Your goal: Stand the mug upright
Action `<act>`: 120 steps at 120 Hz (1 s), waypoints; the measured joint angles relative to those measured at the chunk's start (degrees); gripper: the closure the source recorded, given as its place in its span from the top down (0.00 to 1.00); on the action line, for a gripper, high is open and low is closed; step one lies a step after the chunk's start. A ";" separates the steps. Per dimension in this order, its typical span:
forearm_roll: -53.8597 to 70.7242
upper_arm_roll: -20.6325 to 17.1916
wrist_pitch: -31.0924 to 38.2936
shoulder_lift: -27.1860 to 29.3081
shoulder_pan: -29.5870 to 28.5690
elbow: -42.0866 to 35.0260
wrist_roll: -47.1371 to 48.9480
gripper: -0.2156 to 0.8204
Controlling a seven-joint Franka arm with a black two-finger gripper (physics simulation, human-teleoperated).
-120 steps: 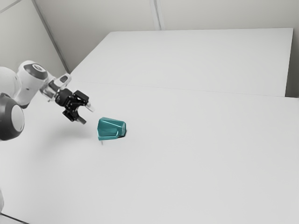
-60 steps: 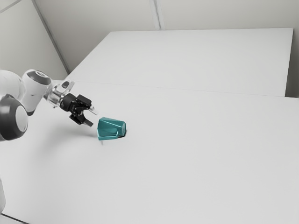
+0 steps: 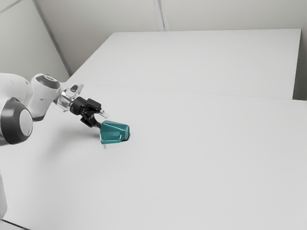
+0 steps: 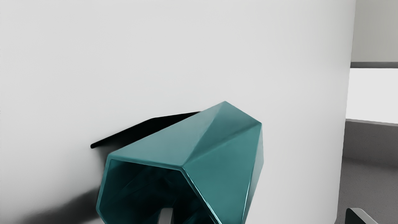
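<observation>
Spreading two fingers (image 4: 166, 217), one claw (image 3: 103, 120) hovers at one sideways mug (image 3: 114, 132).

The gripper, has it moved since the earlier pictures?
Yes. Against the mug, which lies where it did, the gripper has moved toward the exterior view's right and lower, up to the mug's open end.

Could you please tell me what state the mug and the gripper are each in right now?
Mug: lying on its side, not upright, mouth toward the gripper.
Gripper: open, fingers apart, one at the mug's mouth, the other outside the mug.
</observation>
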State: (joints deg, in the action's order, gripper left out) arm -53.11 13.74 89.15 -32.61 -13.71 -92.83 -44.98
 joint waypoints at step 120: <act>-1.99 -3.36 2.21 -1.72 0.08 -0.09 -2.81 0.28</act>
State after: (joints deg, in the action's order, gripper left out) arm -55.10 10.38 91.37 -34.33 -13.63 -92.92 -47.79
